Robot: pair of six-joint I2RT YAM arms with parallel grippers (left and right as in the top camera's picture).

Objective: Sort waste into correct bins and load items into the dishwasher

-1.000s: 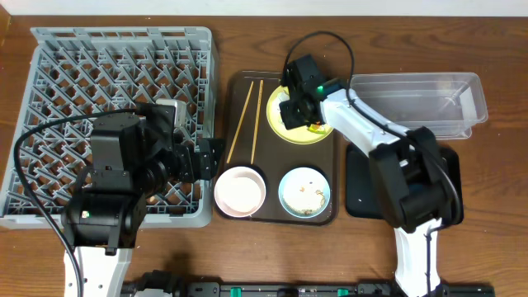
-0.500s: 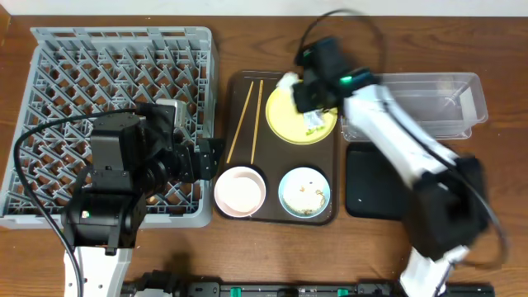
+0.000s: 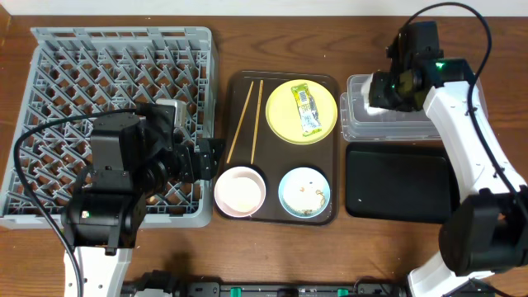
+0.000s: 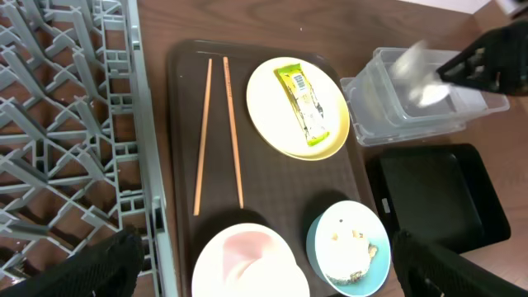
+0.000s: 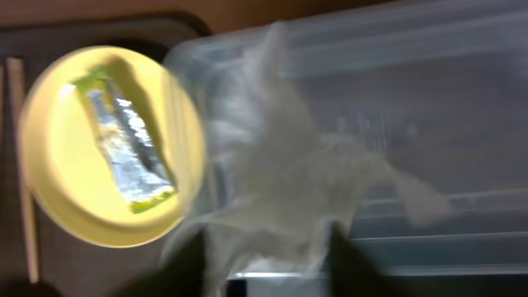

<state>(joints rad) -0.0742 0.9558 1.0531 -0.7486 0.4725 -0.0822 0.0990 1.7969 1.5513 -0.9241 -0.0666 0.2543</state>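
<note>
The overhead view is evenly and brightly lit and sharply focused; soft shadows are cast beside the large square grey plastic dish rack (image 3: 115, 49), and a faint sheen is seen on the shallow glossy black rectangular tray (image 3: 400, 181). The right wrist view is dimmer and heavily smeared: the crumpled white tissue (image 5: 280, 165) and the clear plastic rectangular tub (image 5: 462, 91) are blurred.

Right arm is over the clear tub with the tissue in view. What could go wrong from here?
1. The tissue, blurred above the clear tub near its rim, could cling to the right tool or drift outside onto the brown tray.
2. The snack wrapper lies on the yellow plate; racking the plate first would carry waste into the dish rack.
3. Crumbs sit in the blue bowl, likely to spill if tilted.
</note>
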